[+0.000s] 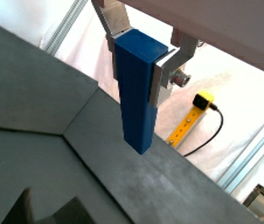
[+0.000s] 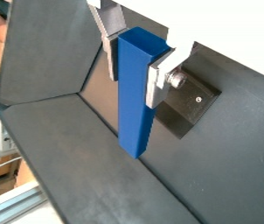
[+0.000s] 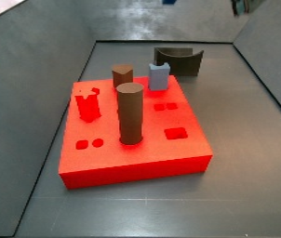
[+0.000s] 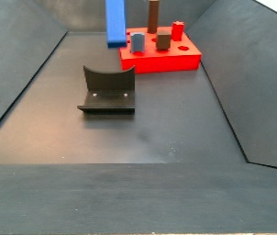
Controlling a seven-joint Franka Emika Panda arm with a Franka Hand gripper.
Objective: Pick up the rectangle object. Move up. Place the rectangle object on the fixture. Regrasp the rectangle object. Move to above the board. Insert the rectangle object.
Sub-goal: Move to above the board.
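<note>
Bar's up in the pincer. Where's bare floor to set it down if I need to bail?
The pincer holds the bar high. The widest bare floor lies on the fixture's side away from the board. Another strip runs beside the board. It's crowded on the board's top, among the pegs, and between board and fixture.
</note>
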